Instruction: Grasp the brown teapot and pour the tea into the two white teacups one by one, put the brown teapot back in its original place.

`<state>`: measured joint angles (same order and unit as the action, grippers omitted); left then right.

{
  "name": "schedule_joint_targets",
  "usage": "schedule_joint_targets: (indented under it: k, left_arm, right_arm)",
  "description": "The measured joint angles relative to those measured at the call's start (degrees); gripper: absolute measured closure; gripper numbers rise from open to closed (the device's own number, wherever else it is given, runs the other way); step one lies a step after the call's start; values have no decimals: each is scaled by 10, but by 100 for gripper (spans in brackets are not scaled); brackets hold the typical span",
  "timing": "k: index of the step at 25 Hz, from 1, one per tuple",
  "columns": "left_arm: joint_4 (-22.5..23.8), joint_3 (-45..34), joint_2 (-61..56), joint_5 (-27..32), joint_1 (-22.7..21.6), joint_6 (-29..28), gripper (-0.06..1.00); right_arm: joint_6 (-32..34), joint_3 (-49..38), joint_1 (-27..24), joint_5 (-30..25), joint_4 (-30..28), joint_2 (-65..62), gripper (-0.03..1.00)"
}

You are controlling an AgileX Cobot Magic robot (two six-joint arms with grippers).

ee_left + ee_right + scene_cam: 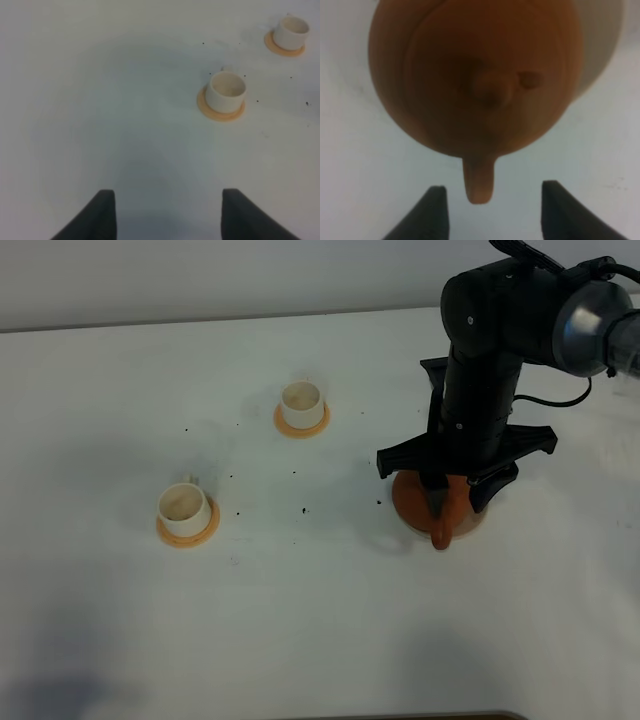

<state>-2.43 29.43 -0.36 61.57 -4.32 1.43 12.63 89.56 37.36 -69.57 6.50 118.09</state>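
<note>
The pot sits at centre right of the overhead frame: squat, round, reddish-brown clay, with a knobbed lid. A short stub pokes toward the bottom of the frame; spout or handle, the blur won't let me say. It rests on a pale beige disc, whose rim peeks out on one side.

The right claw hangs directly over the pot, jaws spread wide, one finger either side of that stub, neither touching it in the wrist view. The left claw, out of the overhead shot, gapes too, gripping nothing, above the table.

One cup stands upper middle, the other at left centre, each on an orange coaster, well apart from the pot. White tabletop with a few dark specks lies between. The table's far edge runs along the top of the frame.
</note>
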Motion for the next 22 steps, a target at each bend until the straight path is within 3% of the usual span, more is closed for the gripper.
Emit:
schedule_joint_targets:
  k: [9,22]
  left_arm:
    - [0,0,0,0,0,0,48]
    - [0,0,0,0,0,-1,48]
  right_arm:
    - [-20,0,0,0,7,16,63]
    - [-35,4,0,0,8,21,64]
